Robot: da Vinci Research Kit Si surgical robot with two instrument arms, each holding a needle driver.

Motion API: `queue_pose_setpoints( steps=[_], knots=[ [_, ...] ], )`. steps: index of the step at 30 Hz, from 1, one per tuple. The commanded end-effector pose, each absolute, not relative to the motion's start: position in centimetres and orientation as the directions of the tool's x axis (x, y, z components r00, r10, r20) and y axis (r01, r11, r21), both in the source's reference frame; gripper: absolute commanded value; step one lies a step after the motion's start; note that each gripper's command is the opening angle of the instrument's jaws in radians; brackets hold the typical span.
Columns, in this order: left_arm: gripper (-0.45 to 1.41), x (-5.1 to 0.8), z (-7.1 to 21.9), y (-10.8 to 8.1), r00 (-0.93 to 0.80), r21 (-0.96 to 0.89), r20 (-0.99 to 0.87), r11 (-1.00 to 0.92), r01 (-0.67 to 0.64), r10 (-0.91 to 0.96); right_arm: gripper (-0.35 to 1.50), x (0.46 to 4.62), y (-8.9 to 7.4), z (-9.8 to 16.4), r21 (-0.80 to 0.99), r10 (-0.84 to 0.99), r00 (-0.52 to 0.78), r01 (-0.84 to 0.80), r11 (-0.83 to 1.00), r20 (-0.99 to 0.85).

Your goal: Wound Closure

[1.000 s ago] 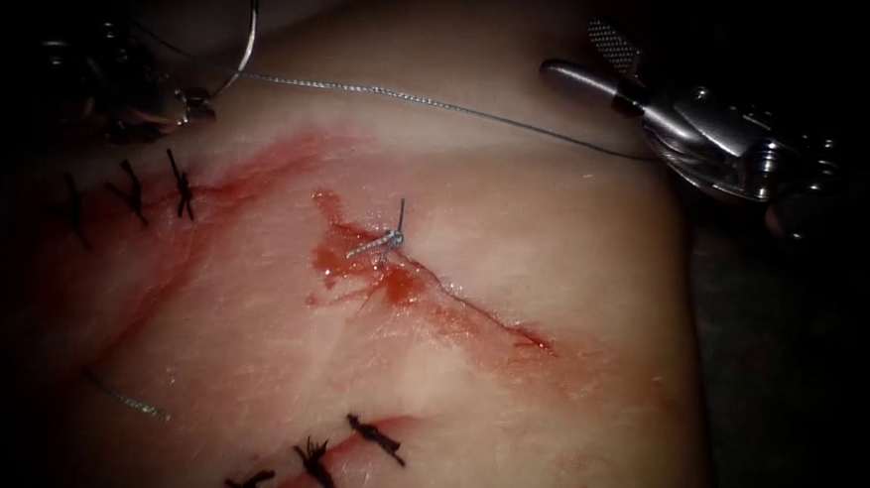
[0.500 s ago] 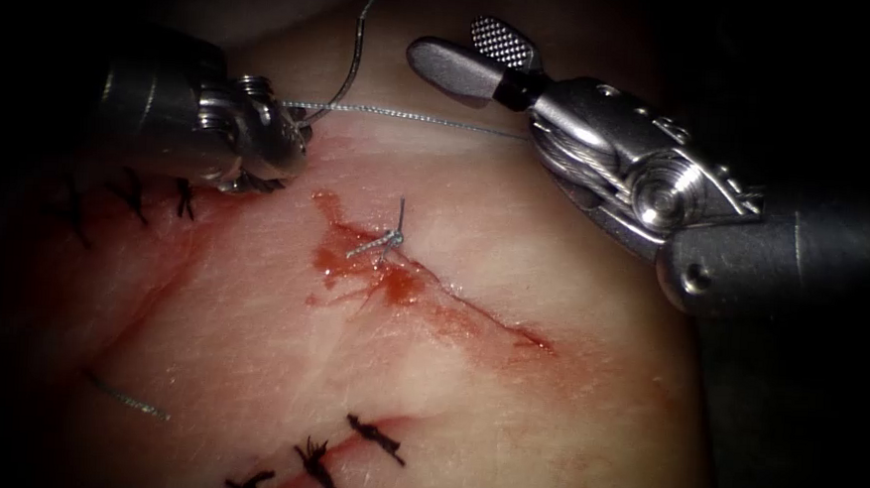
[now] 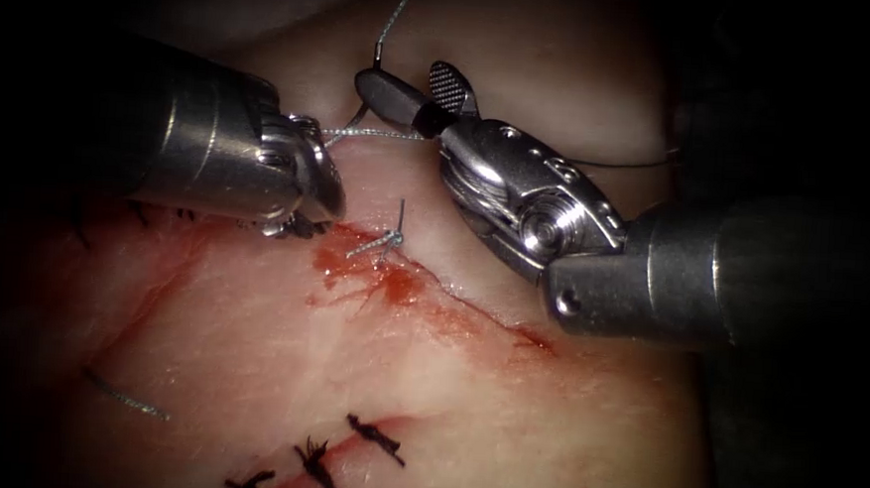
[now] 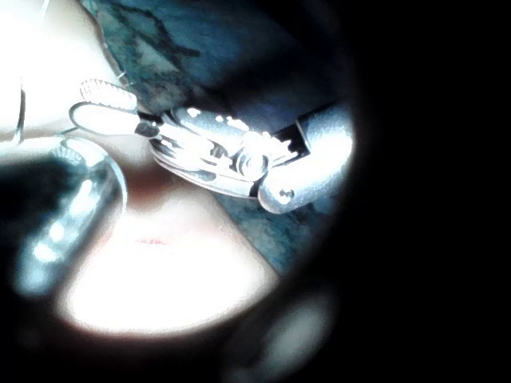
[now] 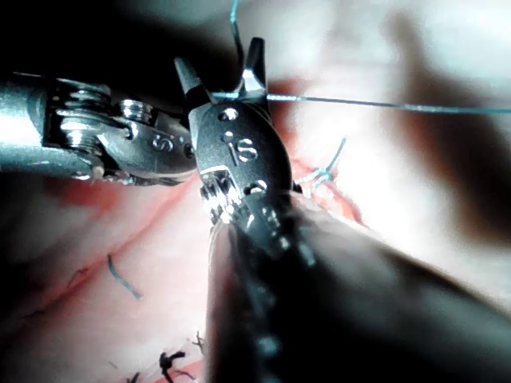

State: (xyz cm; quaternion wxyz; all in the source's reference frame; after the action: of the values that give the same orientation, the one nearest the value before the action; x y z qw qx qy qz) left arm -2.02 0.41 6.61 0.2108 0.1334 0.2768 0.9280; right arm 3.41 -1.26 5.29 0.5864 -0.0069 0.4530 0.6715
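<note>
Grey braided thread [image 3: 366,134] runs taut from our left tool [image 3: 299,182], clamped on the curved needle, past our right tool [image 3: 415,102], whose jaws gape around it beyond the knotted stitch [image 3: 388,240] on the pale tissue [image 3: 505,417]. We judge taking the needle with our right tool is next, which calls for closing on the needle; it is seen between the two tools.

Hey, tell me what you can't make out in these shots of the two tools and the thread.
- Left arm's steel pincer: in the endoscope view its tip is tucked under its own wrist, so its grip on the needle is hidden.
- Thin grey thread: cut off by the endoscope view's upper edge; its far end is unseen.
- Right arm's open steel pincer: the thread runs at its jaws; whether it touches them is too fine to tell.
</note>
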Motion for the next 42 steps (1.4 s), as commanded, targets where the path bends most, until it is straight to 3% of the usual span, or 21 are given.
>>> queue_pose_setpoints(
  steps=[1,3,9,11,13,21,24,25,27,28,30,32,36,42],
  knots=[
    [-0.45,-2.07,6.67,0.4,-0.877,0.573,0.141,-0.76,-0.306,0.459,0.81,3.45,-1.22,5.42,0.587,0.78,-0.312,-0.805,0.088,-0.543],
    [-0.45,-2.1,6.66,0.39,-0.875,0.586,0.162,-0.758,-0.286,0.456,0.76,3.44,-1.2,5.5,0.567,0.785,-0.301,-0.82,0.077,-0.541],
    [-0.45,-2.15,6.7,0.37,-0.877,0.587,0.197,-0.769,-0.254,0.439,0.88,3.52,-1.19,5.64,0.539,0.816,-0.244,-0.837,0.096,-0.524],
    [-0.45,-2.15,6.71,0.37,-0.879,0.586,0.207,-0.774,-0.24,0.429,0.76,3.56,-1.21,5.64,0.553,0.824,-0.237,-0.826,0.108,-0.515],
    [-0.45,-2.16,6.71,0.38,-0.882,0.585,0.208,-0.776,-0.235,0.424,0.44,3.65,-1.25,5.62,0.57,0.834,-0.228,-0.813,0.122,-0.503],
    [-0.45,-2.18,6.71,0.38,-0.884,0.574,0.199,-0.782,-0.244,0.422,0.44,3.83,-1.37,5.74,0.586,0.839,-0.209,-0.796,0.151,-0.502],
    [-0.45,-2.19,6.7,0.39,-0.887,0.57,0.194,-0.784,-0.245,0.419,0.07,3.87,-1.39,5.78,0.596,0.844,-0.2,-0.786,0.165,-0.498],
    [-0.45,-2.19,6.7,0.39,-0.888,0.57,0.189,-0.783,-0.249,0.42,-0.25,3.87,-1.4,5.8,0.6,0.846,-0.196,-0.782,0.171,-0.496],
    [-0.45,-2.19,6.7,0.39,-0.892,0.567,0.179,-0.785,-0.251,0.414,-0.35,3.87,-1.42,5.82,0.601,0.848,-0.19,-0.78,0.176,-0.495],
    [-0.21,-2.2,6.69,0.39,-0.899,0.564,0.162,-0.786,-0.253,0.406,-0.35,3.86,-1.42,5.82,0.601,0.848,-0.19,-0.78,0.176,-0.495],
    [0.46,-2.22,6.69,0.41,-0.927,0.548,0.061,-0.789,-0.278,0.37,-0.35,3.84,-1.37,5.82,0.609,0.851,-0.207,-0.778,0.156,-0.483],
    [0.89,-2.26,6.67,0.43,-0.916,0.532,-0.039,-0.768,-0.357,0.4,-0.35,3.82,-1.32,5.82,0.589,0.84,-0.225,-0.797,0.133,-0.494],
    [1.1,-2.24,6.59,0.45,-0.883,0.428,-0.113,-0.779,-0.458,0.456,-0.35,3.76,-1.19,5.86,0.581,0.803,-0.255,-0.802,0.136,-0.539],
    [1.11,-1.93,6.52,0.59,-0.716,0.047,-0.197,-0.723,-0.689,0.669,-0.35,3.45,-0.93,6.0,0.48,0.728,-0.186,-0.85,0.218,-0.66]
  ],
)
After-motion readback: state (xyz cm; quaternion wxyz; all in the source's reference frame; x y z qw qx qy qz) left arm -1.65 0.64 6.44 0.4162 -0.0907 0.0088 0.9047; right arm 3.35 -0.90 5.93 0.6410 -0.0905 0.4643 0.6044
